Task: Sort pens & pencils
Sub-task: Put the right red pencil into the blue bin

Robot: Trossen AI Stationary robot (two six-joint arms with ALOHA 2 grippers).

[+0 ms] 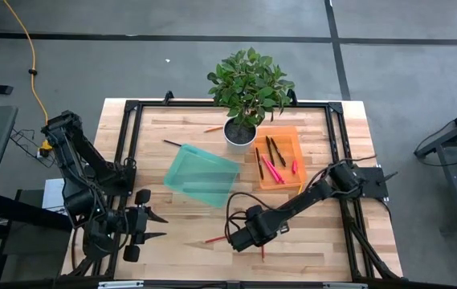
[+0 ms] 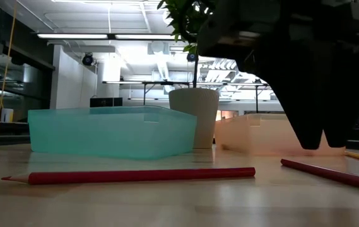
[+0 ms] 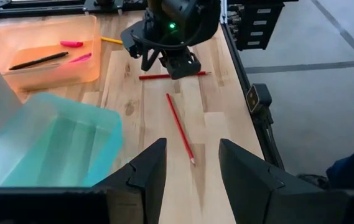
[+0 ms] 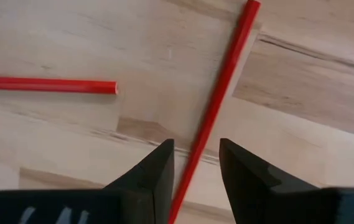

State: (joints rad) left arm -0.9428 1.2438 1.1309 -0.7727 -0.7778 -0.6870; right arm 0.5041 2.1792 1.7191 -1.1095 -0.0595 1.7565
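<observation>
While the left end effector [image 1: 154, 225] waits released at lower left, the right end effector [image 4: 195, 163], fingers parted, straddles a red pencil [image 4: 217, 102] on the surface [image 1: 324, 241] at lower center.

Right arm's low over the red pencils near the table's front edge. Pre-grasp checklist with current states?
1. Right gripper open: ok.
2. Thin red pencil runs between its fingers: ok.
3. Second red pencil lies apart from that one, outside the fingers: ok.
4. Fingers down at pencil level: not yet; the low view shows them near the wooden tabletop.
5. Left gripper open, parked at the table's left edge, clear: ok.
6. Translucent teal tray has nothing in it: ok.
</observation>
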